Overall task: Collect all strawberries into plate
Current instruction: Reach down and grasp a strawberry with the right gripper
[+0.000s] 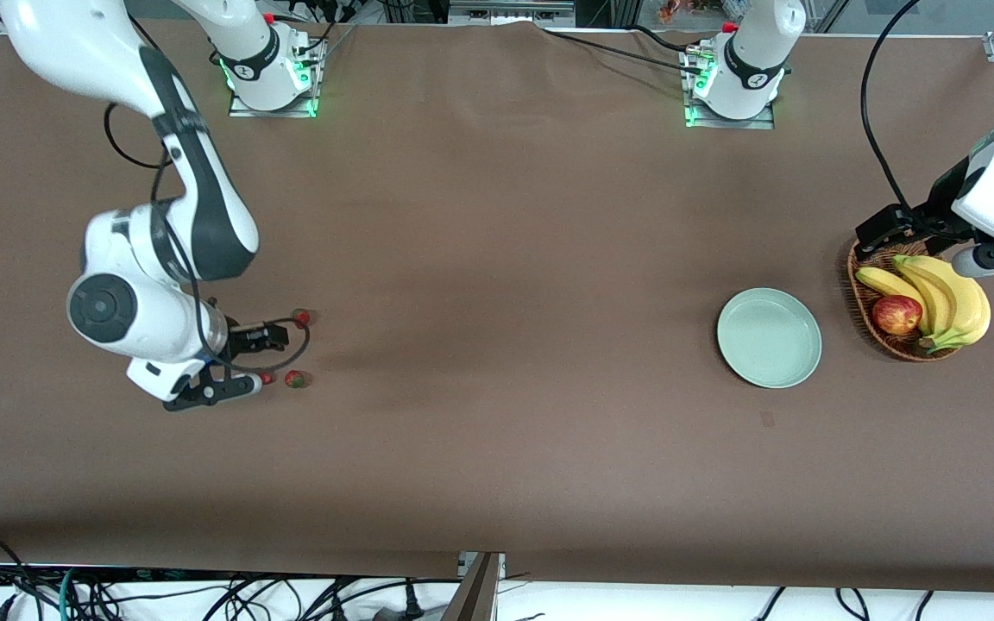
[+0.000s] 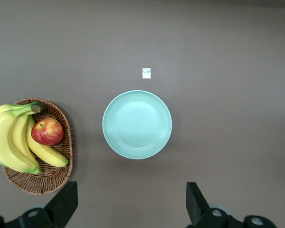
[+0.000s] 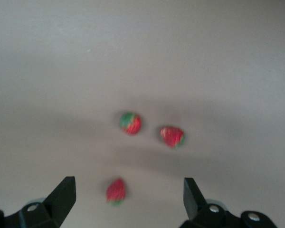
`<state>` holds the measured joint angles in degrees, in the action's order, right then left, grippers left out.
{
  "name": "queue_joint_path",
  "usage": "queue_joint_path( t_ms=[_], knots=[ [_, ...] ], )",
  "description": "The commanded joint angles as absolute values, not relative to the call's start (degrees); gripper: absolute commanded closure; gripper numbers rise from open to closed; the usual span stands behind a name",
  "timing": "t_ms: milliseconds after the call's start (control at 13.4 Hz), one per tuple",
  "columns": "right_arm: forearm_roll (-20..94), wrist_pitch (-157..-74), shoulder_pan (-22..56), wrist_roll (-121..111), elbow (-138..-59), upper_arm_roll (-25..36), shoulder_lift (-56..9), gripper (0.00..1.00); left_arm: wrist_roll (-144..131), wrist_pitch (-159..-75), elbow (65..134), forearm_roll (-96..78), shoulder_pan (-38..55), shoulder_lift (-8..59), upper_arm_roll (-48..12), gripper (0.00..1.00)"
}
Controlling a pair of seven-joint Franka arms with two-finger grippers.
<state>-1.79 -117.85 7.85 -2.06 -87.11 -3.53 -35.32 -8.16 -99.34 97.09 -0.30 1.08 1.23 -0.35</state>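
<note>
Three strawberries lie on the brown table at the right arm's end: one (image 1: 300, 317) farthest from the front camera, and two side by side (image 1: 295, 379) (image 1: 266, 378) nearer to it. My right gripper (image 1: 242, 385) is open and high over the berries. In the right wrist view the gripper (image 3: 128, 199) has the berries below its spread fingers, untouched. The mint-green plate (image 1: 769, 337) is empty toward the left arm's end. My left gripper (image 1: 993, 259) hangs open and empty high over the table. The left wrist view shows this gripper (image 2: 132, 204) and the plate (image 2: 137, 124).
A brown wicker basket (image 1: 859, 293) with bananas (image 1: 950, 302) and a red-yellow apple (image 1: 896, 314) stands beside the plate at the left arm's end; it also shows in the left wrist view (image 2: 61, 164). A small white tag (image 2: 146, 73) lies on the cloth near the plate.
</note>
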Motion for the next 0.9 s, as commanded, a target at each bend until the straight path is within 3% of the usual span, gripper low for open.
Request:
queue_joint_path(
  t_ms=[0, 224, 822],
  knots=[
    [-1.14, -123.46, 7.73, -2.20, -86.57, -3.78, -38.92, 0.00, -8.61, -98.17, 95.54, 0.53, 0.97, 1.76, -1.05, 0.00],
    [-1.32, -130.32, 8.35, -2.20, -86.57, -3.78, -42.79, 0.00, -8.61, -98.17, 95.54, 0.53, 1.14, 1.76, -1.05, 0.00],
    [-1.32, -131.66, 9.23, -2.29, -87.89, -3.78, -44.65, 0.00, -8.61, -98.17, 95.45, 0.53, 1.14, 1.84, -1.05, 0.00]
  ],
)
